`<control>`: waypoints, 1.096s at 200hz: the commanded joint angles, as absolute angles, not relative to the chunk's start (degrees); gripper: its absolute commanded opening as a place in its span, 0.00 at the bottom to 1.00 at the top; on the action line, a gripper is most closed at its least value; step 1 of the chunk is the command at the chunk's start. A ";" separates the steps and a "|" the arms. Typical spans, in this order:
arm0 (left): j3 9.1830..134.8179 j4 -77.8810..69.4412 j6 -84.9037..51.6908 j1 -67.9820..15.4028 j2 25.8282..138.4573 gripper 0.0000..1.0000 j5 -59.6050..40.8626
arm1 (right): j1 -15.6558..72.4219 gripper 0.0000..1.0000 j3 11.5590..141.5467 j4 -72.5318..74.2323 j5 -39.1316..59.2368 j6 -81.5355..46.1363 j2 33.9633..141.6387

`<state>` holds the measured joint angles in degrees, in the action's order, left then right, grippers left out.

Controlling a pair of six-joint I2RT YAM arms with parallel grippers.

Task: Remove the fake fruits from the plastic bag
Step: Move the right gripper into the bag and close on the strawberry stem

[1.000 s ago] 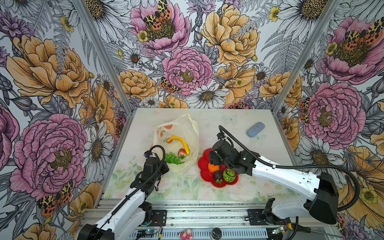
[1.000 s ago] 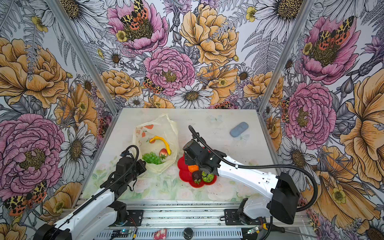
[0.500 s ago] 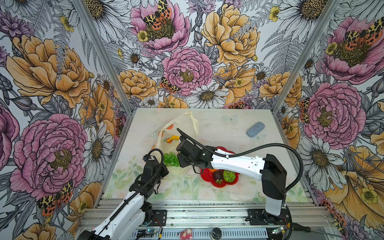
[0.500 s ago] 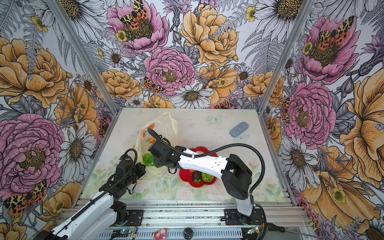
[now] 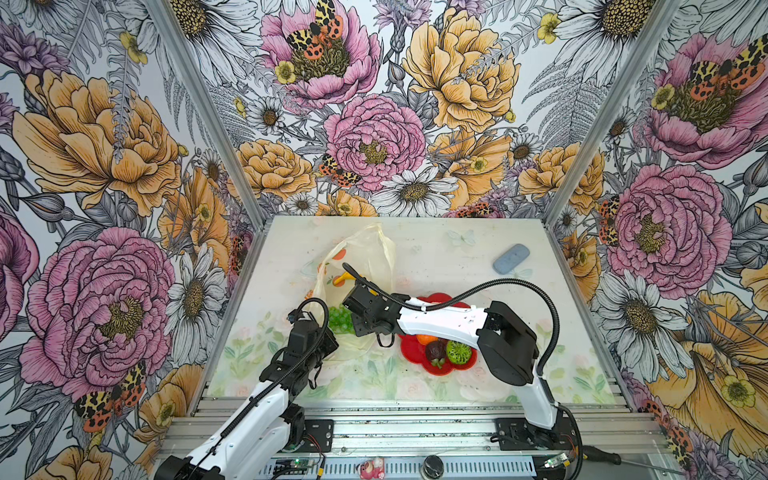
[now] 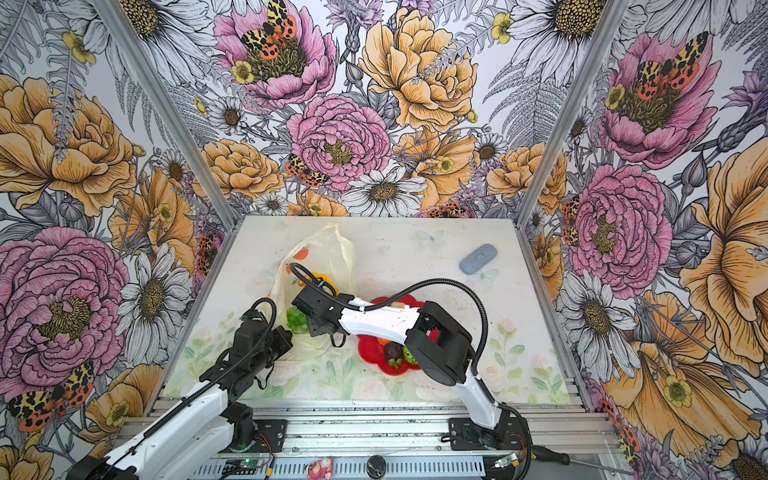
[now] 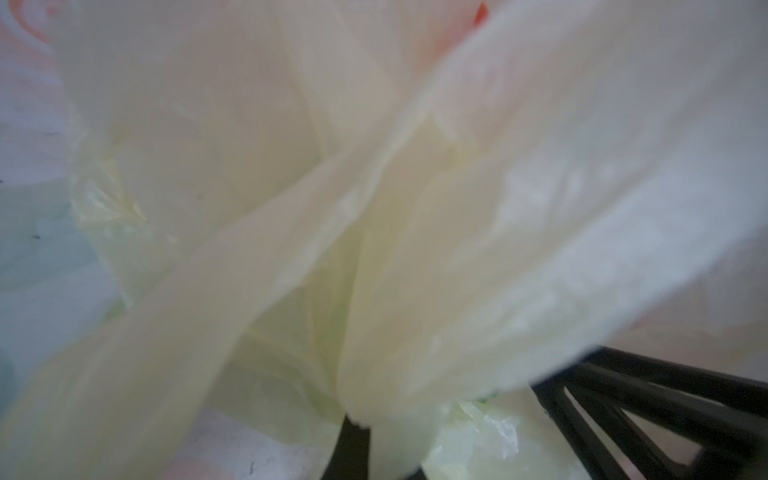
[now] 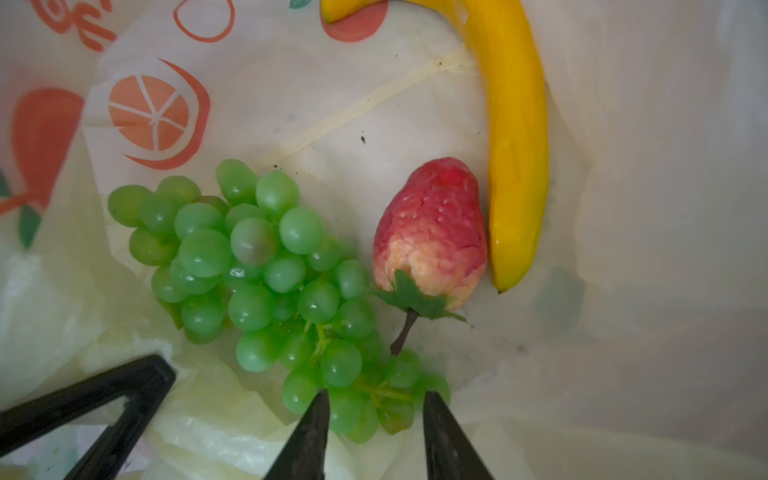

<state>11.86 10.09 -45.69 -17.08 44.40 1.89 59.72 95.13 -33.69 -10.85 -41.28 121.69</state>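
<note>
**Right wrist view: grapes between two black fingers**

The right end effector (image 8: 374, 399) is down inside the plastic bag (image 8: 332, 104). Its two black fingers (image 8: 307, 436) stand a little apart. One is on each side of the stem end of the green grape bunch (image 8: 257, 266). I cannot tell if they squeeze the grapes or only sit next to them. The strawberry (image 8: 430, 237) lies in the bag too, just beside the grapes. The yellow banana (image 8: 515, 158) lies in the bag just beside the strawberry.

In both top views the bag lies on the desk (image 5: 457, 249). The right arm reaches across the middle and into the bag. The left end effector (image 5: 328, 340) is at the near edge of the bag. In the left wrist view it is closed tight on a bunched fold of the bag, and the plastic looks very blurry.

A red plate (image 5: 436, 370) sits on the desk just beside the bag. On it, out of the bag, are the orange (image 5: 424, 338), a dark fruit (image 5: 435, 351) and a bumpy green fruit (image 5: 458, 352). A blue-grey thing (image 5: 511, 258) lies well apart from the bag.
</note>
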 commanded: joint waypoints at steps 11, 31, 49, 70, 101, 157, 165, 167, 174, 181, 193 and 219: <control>11.60 9.40 -45.35 -17.59 44.56 0.00 1.49 | 58.60 0.32 98.30 -33.31 -11.14 -41.31 124.20; 11.60 9.47 -45.35 -17.66 44.56 0.00 1.51 | 58.21 0.29 98.94 -33.36 -10.66 -41.31 125.25; 11.59 9.36 -45.35 -17.66 44.57 0.00 1.49 | 58.24 0.27 99.44 -33.31 -10.32 -41.11 125.81; 11.57 9.23 -45.35 -17.66 44.65 0.00 1.57 | 58.10 0.26 99.65 -33.33 -10.22 -41.20 126.36; 11.62 9.27 -45.33 -17.66 44.82 0.00 1.58 | 57.97 0.22 99.93 -33.33 -10.01 -41.31 127.18; 11.63 9.14 -45.26 -17.67 44.84 0.00 1.49 | 57.86 0.14 100.18 -33.32 -10.41 -41.18 127.62; 11.67 9.16 -45.26 -17.71 44.85 0.00 1.49 | 57.76 0.13 100.03 -33.31 -10.47 -41.18 127.63; 11.73 9.15 -45.26 -17.68 44.90 0.00 1.49 | 57.75 0.13 100.03 -33.31 -10.51 -41.20 127.62; 11.64 9.14 -45.26 -17.63 44.83 0.00 1.49 | 57.79 0.12 100.02 -33.31 -10.68 -41.18 127.62; 11.69 9.19 -45.26 -17.71 44.87 0.00 1.49 | 57.79 0.12 99.93 -33.31 -10.84 -41.20 127.64; 11.70 9.14 -45.26 -17.67 44.87 0.00 1.45 | 57.79 0.10 99.89 -33.40 -10.97 -41.21 127.55; 11.79 9.16 -45.20 -17.71 45.02 0.00 1.50 | 57.79 0.06 99.35 -33.40 -12.12 -41.13 126.62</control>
